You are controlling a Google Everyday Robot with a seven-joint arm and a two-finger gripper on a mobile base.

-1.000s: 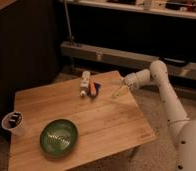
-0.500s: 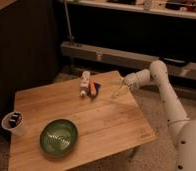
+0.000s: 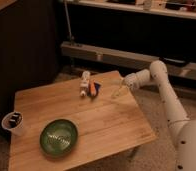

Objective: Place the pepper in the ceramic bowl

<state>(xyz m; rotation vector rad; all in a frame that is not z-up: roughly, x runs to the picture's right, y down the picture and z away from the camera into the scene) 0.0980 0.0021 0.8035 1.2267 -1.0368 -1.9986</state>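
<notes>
The pepper is a slim orange vegetable lying on the wooden table near its far edge, between a white bottle and a small blue object. The ceramic bowl is dark green and sits near the table's front left. My gripper hangs over the table's far right part, a short way right of the pepper and apart from it. It holds nothing that I can see.
A small white cup with something dark in it stands at the table's left edge. A low metal rail runs along the dark wall behind the table. My white arm reaches in from the right.
</notes>
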